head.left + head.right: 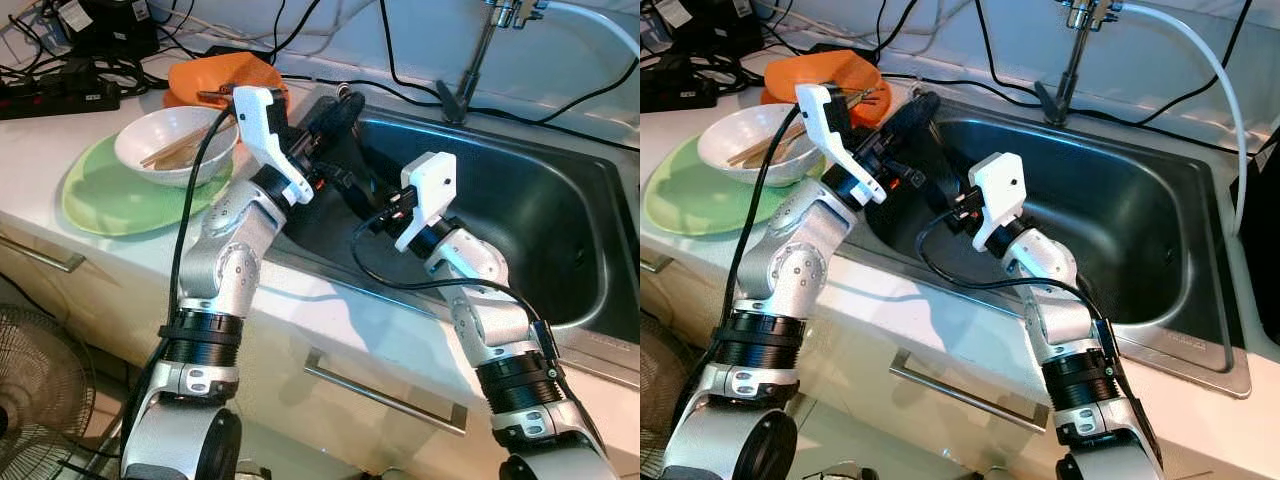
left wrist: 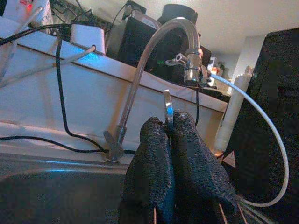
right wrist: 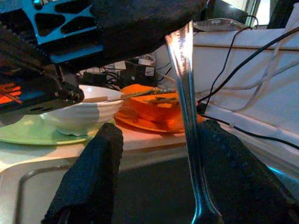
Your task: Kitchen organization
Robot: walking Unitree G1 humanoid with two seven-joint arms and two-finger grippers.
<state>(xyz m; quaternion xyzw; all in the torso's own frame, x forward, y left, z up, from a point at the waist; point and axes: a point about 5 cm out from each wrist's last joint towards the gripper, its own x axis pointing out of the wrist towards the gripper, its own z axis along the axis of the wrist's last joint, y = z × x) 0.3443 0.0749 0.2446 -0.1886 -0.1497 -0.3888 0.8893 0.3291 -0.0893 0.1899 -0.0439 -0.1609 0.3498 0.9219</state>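
White table (image 1: 330, 310) ran along a wall, w/ a dark steel sink (image 1: 560, 215) set into it and a drawer front w/ metal handle (image 1: 385, 395) below.

Left end effector (image 2: 169, 135): over the sink's back-left corner, near the rim. Fingers (image 2: 149, 172) pressed together, clamped on a thin metal utensil handle (image 2: 168, 109), whose end stuck out past the fingertips. Type of utensil: could not tell, working end not made out.

Right end effector (image 3: 156, 154): over the sink, just beside the left one, pointing toward it. Fingers (image 3: 88, 182) apart, one on each side of the same utensil handle (image 3: 187, 107); handle ran close to one finger, contact could not be confirmed. Not gripping.

Outward, table left of sink: white bowl (image 1: 175, 145) w/ wooden chopsticks (image 1: 180, 150) lying in it, sitting on a pale green plate (image 1: 110, 195). Behind the bowl, orange dishes (image 1: 225, 78), stacked, against the sink's corner.

Rear of sink: chrome faucet (image 1: 480, 55) rising from the back ledge, white hose (image 1: 1215, 95) arcing off to the right side. Black cables (image 1: 330, 55) trailed across the ledge and wall; black power strip (image 1: 55, 95) at far left.

Floor level, left of cabinet: fan w/ wire grille (image 1: 40, 400).
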